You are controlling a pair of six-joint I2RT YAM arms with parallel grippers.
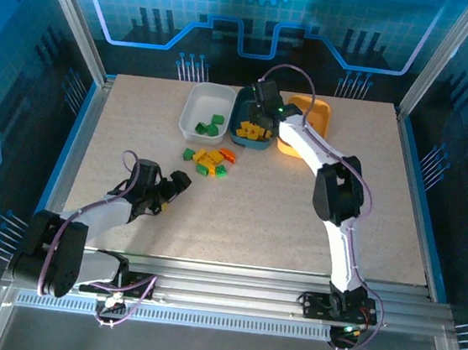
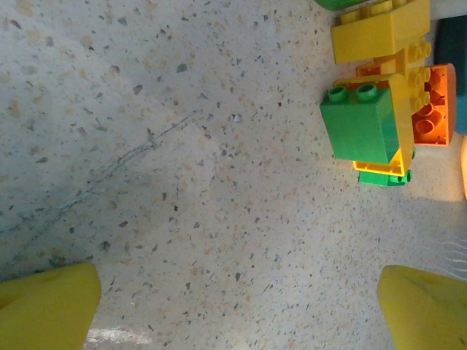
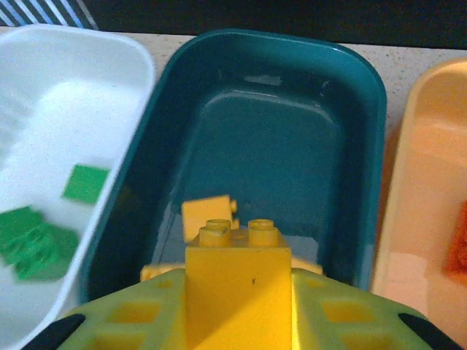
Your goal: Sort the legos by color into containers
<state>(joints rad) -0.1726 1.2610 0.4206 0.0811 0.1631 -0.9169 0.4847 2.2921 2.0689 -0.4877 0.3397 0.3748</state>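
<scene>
Fig.: drop-off step, my R hand [image 1: 264, 111] grips a yellow brick [image 3: 237, 284] just above the teal tray [image 3: 277, 131]; next, I judge, lower & release; L hand [image 2: 241, 306] wide open nr loose legos [image 1: 208, 160] on bench [image 1: 298, 208].

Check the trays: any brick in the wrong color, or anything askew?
Nothing stands out. Green bricks lie in the white tray, yellow bricks in the teal tray, and the right gripper holds a yellow brick over it.

Blurred green legos [image 3: 33, 240] in white tray [image 3: 44, 65], orange lego [image 3: 458, 248] cut by right edge, yellow lego [image 3: 237, 292] cut off below
</scene>
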